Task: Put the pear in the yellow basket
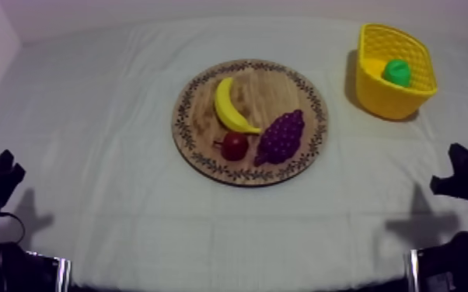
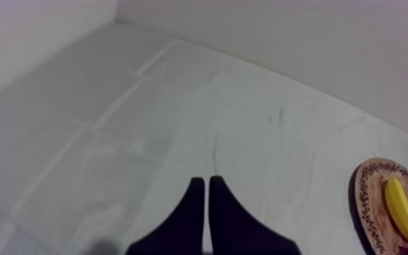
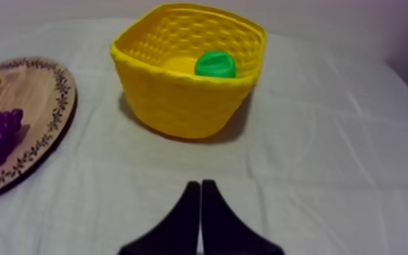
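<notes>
From above, the pear [image 1: 397, 72] sits in the basket [image 1: 392, 105] at upper right and a small red fruit [image 1: 235, 145] lies on the board [image 1: 198, 124], while the wrist views show the left claw [image 2: 202, 183] and right claw [image 3: 200, 184] clenched on nothing.

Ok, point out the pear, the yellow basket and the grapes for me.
pear [image 1: 397, 72], top view, its green body.
yellow basket [image 3: 179, 95], right wrist view, its near outer wall.
grapes [image 1: 281, 136], top view, middle of the bunch.

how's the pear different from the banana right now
The pear is green; the banana is yellow. The pear lies inside the yellow basket; the banana lies on the wooden board. The pear looks rounded, the banana long and curved. Both are toy fruit.
</notes>
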Action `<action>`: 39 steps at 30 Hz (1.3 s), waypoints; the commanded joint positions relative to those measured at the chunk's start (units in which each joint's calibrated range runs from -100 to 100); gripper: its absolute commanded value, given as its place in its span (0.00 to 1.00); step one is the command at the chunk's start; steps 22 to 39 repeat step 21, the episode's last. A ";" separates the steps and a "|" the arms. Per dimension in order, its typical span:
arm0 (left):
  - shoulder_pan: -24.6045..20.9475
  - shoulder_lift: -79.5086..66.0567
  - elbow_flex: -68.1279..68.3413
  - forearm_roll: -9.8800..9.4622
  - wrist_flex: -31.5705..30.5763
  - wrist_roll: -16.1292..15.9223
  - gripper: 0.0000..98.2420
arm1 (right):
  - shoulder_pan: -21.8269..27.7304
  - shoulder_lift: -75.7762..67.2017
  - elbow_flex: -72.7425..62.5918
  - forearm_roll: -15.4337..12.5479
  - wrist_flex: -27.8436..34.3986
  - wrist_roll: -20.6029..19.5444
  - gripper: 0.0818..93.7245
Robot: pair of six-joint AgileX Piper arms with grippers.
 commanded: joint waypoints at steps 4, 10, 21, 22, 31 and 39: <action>-0.03 -0.04 0.00 0.00 0.02 0.00 0.00 | -0.04 -0.06 0.11 -0.06 -0.31 0.21 0.01; -0.03 -0.04 0.00 0.00 0.02 0.00 0.00 | -0.04 -0.06 0.12 -0.06 -0.37 0.07 0.01; -0.03 -0.04 0.00 0.00 0.02 0.00 0.00 | -0.04 -0.06 0.12 -0.07 -0.38 0.05 0.01; -0.03 -0.04 0.00 0.00 0.02 0.00 0.00 | -0.04 -0.06 0.12 -0.07 -0.38 0.05 0.01; -0.03 -0.04 0.00 0.00 0.02 0.00 0.00 | -0.04 -0.06 0.12 -0.07 -0.38 0.05 0.01; -0.03 -0.04 0.00 0.00 0.02 0.00 0.00 | -0.04 -0.06 0.12 -0.07 -0.38 0.05 0.01</action>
